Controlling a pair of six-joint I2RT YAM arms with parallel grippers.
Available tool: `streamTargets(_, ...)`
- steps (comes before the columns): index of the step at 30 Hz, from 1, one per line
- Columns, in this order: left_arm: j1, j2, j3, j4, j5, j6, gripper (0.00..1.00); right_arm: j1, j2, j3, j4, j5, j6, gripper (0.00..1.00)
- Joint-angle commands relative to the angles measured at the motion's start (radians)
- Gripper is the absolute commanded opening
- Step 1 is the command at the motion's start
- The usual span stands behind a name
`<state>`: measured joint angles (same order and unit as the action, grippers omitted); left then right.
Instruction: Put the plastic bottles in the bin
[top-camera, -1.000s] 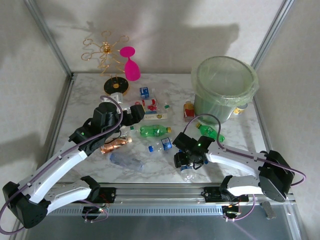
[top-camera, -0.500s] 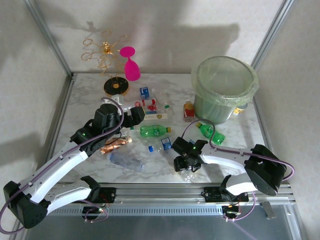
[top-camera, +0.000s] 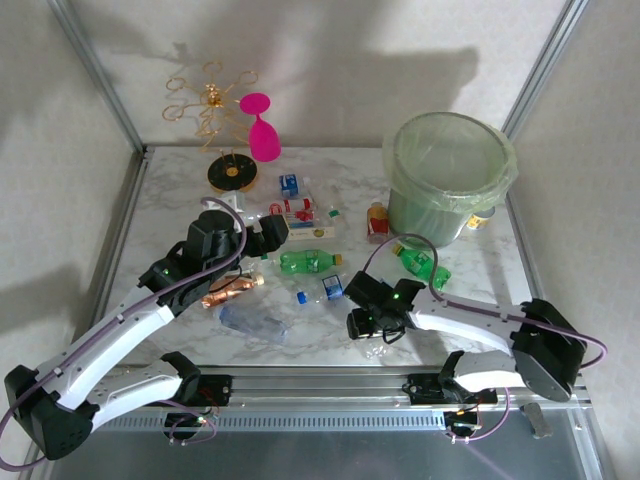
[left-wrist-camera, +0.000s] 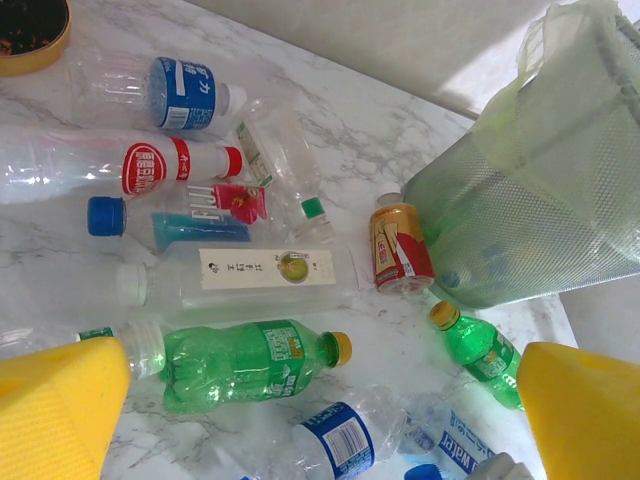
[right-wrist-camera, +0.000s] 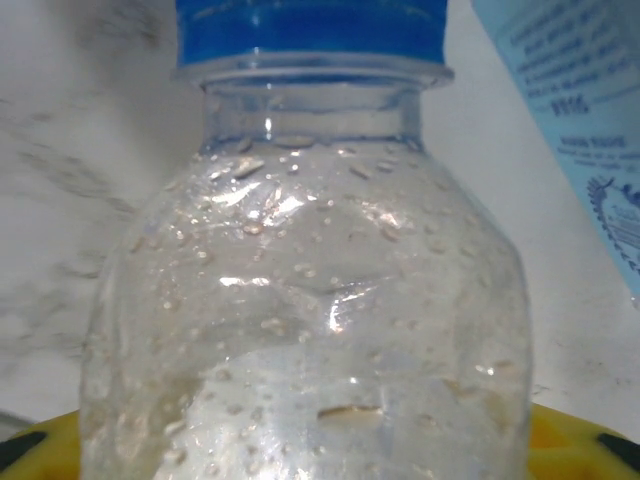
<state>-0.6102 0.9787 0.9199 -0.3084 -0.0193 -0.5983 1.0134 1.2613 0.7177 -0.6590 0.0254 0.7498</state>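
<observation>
Several plastic bottles lie across the marble table. My left gripper (top-camera: 270, 232) hangs open above them, its yellow fingertips (left-wrist-camera: 60, 410) either side of a green bottle (left-wrist-camera: 240, 362) and a clear blue-labelled bottle (left-wrist-camera: 340, 435). A second green bottle (top-camera: 420, 265) lies near the bin (top-camera: 450, 150), a pale-green bucket with a clear bag at the back right. Near the front edge my right gripper (top-camera: 368, 322) is low on the table, closed round a clear bottle (right-wrist-camera: 310, 300) with a blue cap. That bottle sits between the yellow pads (right-wrist-camera: 575, 435).
A pink wine glass (top-camera: 262, 135) and a gold wire rack (top-camera: 210, 105) stand at the back left. A copper-coloured bottle (top-camera: 230, 292) and a crushed clear one (top-camera: 255, 322) lie under the left arm. A red-labelled bottle (top-camera: 377, 222) lies beside the bin. Metal frame posts flank the table.
My right gripper's jaws have narrowed onto the clear blue-capped bottle, with the wrist shifting slightly. The left arm has hardly moved and stays open.
</observation>
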Motion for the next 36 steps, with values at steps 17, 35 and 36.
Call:
streamTargets(17, -0.015, 0.006, 0.149, 0.058, -0.052, 0.134, 0.98, -0.170, 0.009, 0.612, -0.154, 0.065, -0.258, 0.30)
streamTargets(35, -0.025, 0.031, 0.033, 0.187, 0.053, 0.098, 0.96, -0.794, 0.234, 1.041, -0.025, 0.029, -0.353, 0.03)
streamTargets(36, -0.025, 0.029, 0.031, 0.188, 0.057, 0.098, 0.96, -0.817, 0.241, 1.040, -0.020, 0.021, -0.352, 0.00)
